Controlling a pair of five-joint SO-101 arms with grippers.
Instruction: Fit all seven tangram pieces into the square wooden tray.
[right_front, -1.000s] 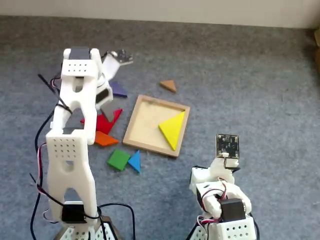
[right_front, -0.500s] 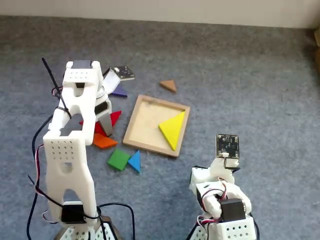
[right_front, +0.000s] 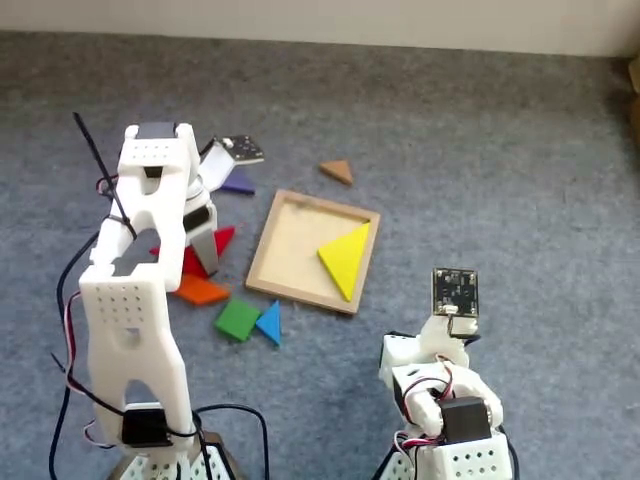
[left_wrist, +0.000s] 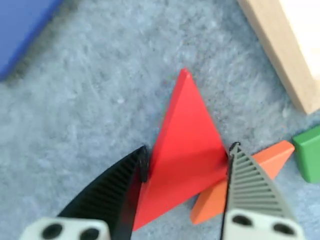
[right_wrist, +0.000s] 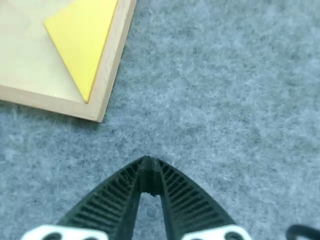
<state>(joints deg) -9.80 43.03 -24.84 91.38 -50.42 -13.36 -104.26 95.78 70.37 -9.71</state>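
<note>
— What are you getting from the high view?

— I'm looking down on the left claw (right_front: 204, 256), which is hanging over the red triangle (right_front: 226, 237) just beside the tray (right_front: 262, 252). The yellow triangle (right_front: 346, 258) is lying inside the tray. The orange piece (right_front: 201, 290), green square (right_front: 237, 319) and blue triangle (right_front: 269, 321) are sitting on the carpet (right_front: 500, 180) near the tray's outer edge.

— And the left wrist view?

— I'm seeing the red triangle (left_wrist: 187, 135) lying right between the fingers (left_wrist: 120, 185) of the left claw (left_wrist: 188, 156). Both tips are touching its edges, so I'm reading the claw as grasping it. The triangle is overlapping the orange piece (left_wrist: 262, 159), and the tray wall (left_wrist: 280, 55) is running past near its far point.

— Right wrist view?

— The right claw (right_wrist: 149, 181) is hovering over bare carpet, clenched on nothing. It is well apart from the tray corner (right_wrist: 107, 75) holding the yellow triangle (right_wrist: 85, 35).
</note>
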